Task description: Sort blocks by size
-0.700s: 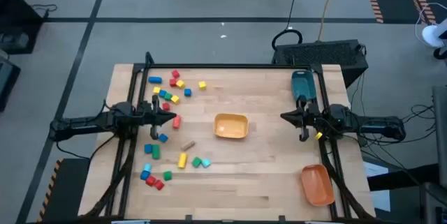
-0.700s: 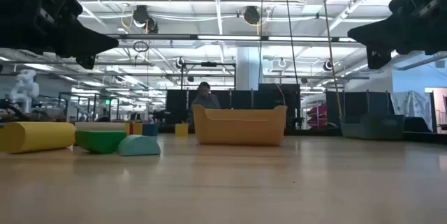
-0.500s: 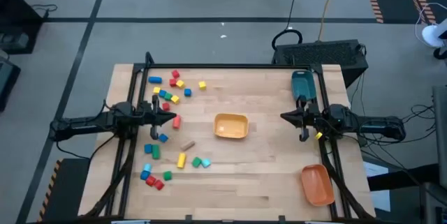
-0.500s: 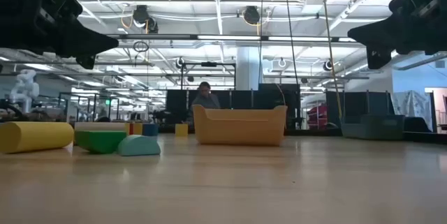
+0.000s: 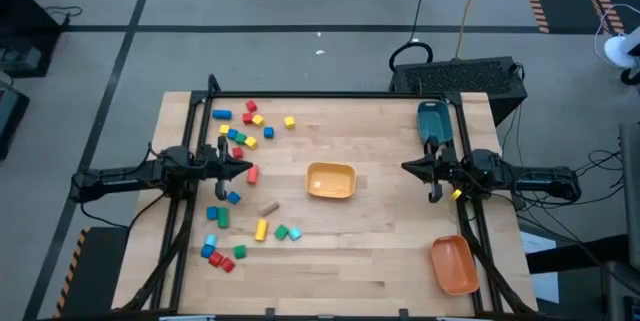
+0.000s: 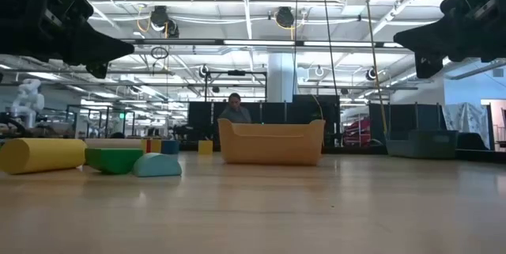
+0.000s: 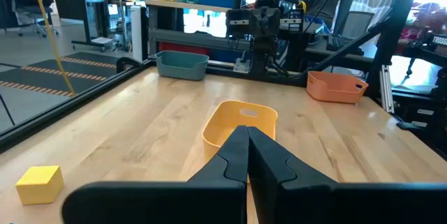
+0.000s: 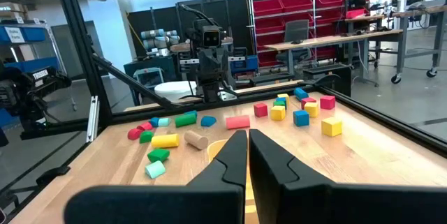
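- So far nothing looks sorted: the blocks (image 5: 243,137) lie scattered over the left part of the table (image 5: 380,261), and the yellow bin (image 5: 331,181) in the middle appears empty.
- Both arms hang above the wood, level with each other; the left gripper (image 5: 247,169) is pinched closed on nothing, right over the scatter, with a red block (image 5: 253,174) just beside its tip.
- Across the table, the right gripper (image 5: 407,168) is closed and empty too, well apart from every block, between the teal bin (image 5: 433,119) and the orange bin (image 5: 453,264).
- Probably the left arm should start, since the pile is on its side.
- It would need to spread its fingers before dropping, and pick a block standing apart from its neighbours, such as the lone yellow cube (image 7: 40,183) seen from the left wrist.
- Tightly grouped pieces near the far-left edge risk being nudged, so they are better left until the loose ones are cleared.
- Sizes differ plainly, so comparing a piece with its neighbours before choosing a bin would be wise.
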You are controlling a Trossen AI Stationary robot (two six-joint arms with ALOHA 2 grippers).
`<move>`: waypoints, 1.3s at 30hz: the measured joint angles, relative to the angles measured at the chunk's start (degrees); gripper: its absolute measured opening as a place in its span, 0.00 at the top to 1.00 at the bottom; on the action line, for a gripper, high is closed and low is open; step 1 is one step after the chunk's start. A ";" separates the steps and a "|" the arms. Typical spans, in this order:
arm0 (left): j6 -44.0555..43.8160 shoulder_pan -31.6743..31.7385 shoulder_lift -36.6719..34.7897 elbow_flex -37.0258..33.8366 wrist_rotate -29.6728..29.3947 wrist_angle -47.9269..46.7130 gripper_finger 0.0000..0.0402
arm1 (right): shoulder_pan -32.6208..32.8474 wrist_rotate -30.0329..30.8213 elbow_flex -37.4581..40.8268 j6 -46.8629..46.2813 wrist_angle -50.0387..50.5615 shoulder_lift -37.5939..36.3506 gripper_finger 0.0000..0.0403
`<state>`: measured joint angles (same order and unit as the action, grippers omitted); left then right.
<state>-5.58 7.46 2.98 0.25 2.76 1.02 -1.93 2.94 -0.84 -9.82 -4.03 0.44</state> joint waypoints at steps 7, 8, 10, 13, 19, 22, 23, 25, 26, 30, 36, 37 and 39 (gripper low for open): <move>0.00 0.01 0.01 -0.02 0.00 0.00 0.98 | -0.02 0.00 0.00 0.02 0.00 -0.01 1.00; 0.00 0.01 0.01 -0.02 0.00 0.00 0.98 | 0.00 0.02 0.00 0.00 0.00 -0.01 1.00; 0.00 0.02 0.00 -0.02 0.00 0.00 0.98 | 0.00 0.02 0.00 0.02 0.00 0.00 1.00; 0.00 0.01 0.00 -0.02 0.00 0.00 0.98 | -0.02 0.02 0.00 0.02 0.00 0.01 1.00; 0.00 0.02 0.00 -0.02 0.00 0.00 0.98 | 0.00 0.02 0.00 0.00 0.00 0.01 1.00; 0.00 0.02 0.00 -0.02 0.00 0.00 0.98 | 0.00 0.00 -0.01 0.02 0.00 0.01 1.00; 0.00 0.02 0.00 0.00 0.00 0.00 0.98 | -0.02 0.01 -0.01 0.01 -0.01 0.00 1.00; 0.00 0.02 0.00 -0.02 0.00 0.00 0.98 | -0.01 0.01 0.00 0.00 -0.41 0.01 1.00; 0.00 0.00 0.00 -0.02 0.00 0.00 0.98 | 0.00 0.02 -0.02 0.00 -0.81 -0.01 1.00; 0.00 0.00 0.00 0.00 0.00 0.21 0.98 | -0.01 0.02 -0.01 0.00 -2.10 -0.01 1.00; 3.40 0.02 0.00 -0.02 0.00 0.23 0.98 | 0.00 0.10 0.00 0.00 -5.68 0.01 1.00; 4.22 0.02 0.00 -0.02 0.00 0.11 0.98 | 0.00 0.06 0.00 0.00 -6.03 0.01 1.00; 4.48 0.02 0.00 0.00 0.00 0.17 0.98 | 0.02 0.02 0.00 0.00 -5.98 0.01 1.00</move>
<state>-1.10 7.49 2.98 0.25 2.76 1.19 -1.91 2.96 -0.84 -9.82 -10.01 0.45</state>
